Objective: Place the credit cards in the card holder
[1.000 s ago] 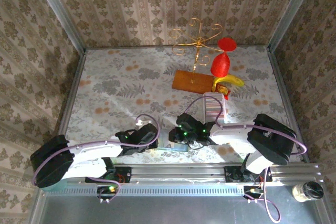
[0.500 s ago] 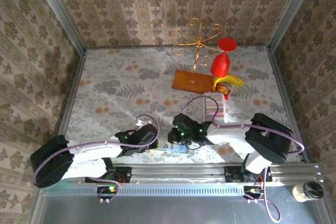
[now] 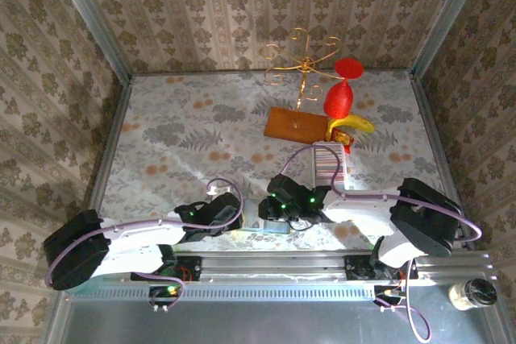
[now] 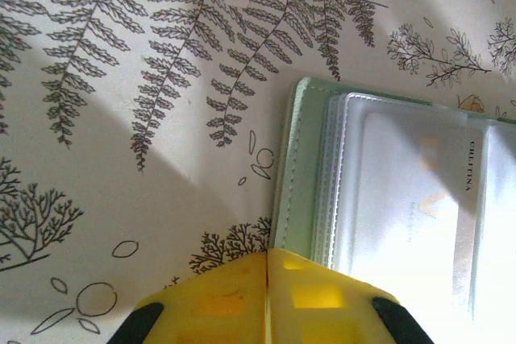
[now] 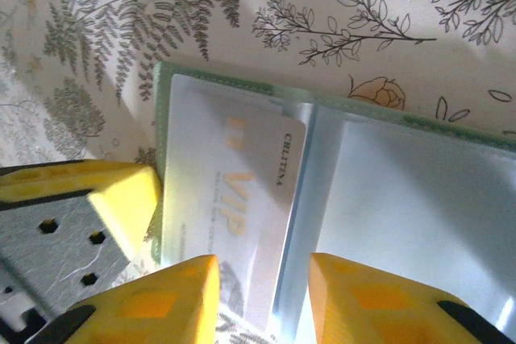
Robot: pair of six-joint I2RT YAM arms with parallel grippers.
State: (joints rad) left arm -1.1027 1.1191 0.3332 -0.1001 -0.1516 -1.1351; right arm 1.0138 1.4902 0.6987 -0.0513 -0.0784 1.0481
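The card holder (image 5: 387, 199) lies open and flat on the patterned cloth near the table's front edge, its green cover (image 4: 302, 167) framing clear pockets. A pale credit card (image 5: 234, 191) printed "VIP" lies at its left pocket, one long edge reaching the fold. My right gripper (image 5: 262, 288) hovers open over that card's near end, one finger on each side, with nothing gripped. My left gripper (image 4: 267, 279) is shut on the holder's left edge. In the top view the left gripper (image 3: 238, 215) and right gripper (image 3: 272, 213) meet over the card holder (image 3: 274, 228).
A long white ribbed tray (image 3: 330, 163) lies just beyond the right arm. Behind it are a brown wooden board (image 3: 296, 125), a gold wire stand (image 3: 302, 58), a banana (image 3: 353, 124) and a red object (image 3: 339, 98). A small bottle (image 3: 472, 294) stands off the table at bottom right.
The right gripper has shifted slightly left over the holder. The left arm has barely moved.
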